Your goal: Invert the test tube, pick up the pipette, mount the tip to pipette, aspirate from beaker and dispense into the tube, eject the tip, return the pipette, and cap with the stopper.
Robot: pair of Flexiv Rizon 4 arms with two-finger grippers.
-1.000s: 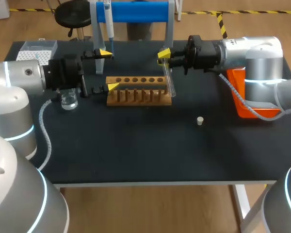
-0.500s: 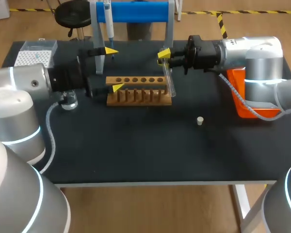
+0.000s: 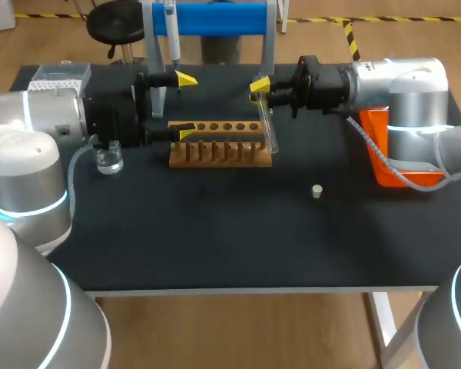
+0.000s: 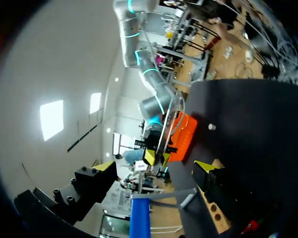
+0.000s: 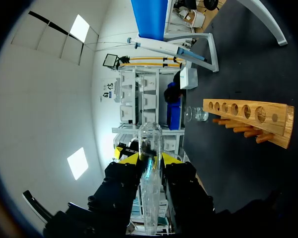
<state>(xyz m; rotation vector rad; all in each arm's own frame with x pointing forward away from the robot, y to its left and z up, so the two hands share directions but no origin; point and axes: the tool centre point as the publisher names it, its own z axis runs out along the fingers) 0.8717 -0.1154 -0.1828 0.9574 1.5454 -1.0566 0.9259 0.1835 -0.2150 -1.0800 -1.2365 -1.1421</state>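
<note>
left gripper [image 3: 186, 107]: wide open, shifted along the counter's far edge toward the pipette [image 3: 170, 34] | right gripper [image 3: 260, 88]: unmoved, clamping the test tube [image 3: 270, 129] at the rack [image 3: 219, 147] end

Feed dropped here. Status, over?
Right gripper shut on tube, by rack. Left gripper open near pipette. Stopper on table.
</note>
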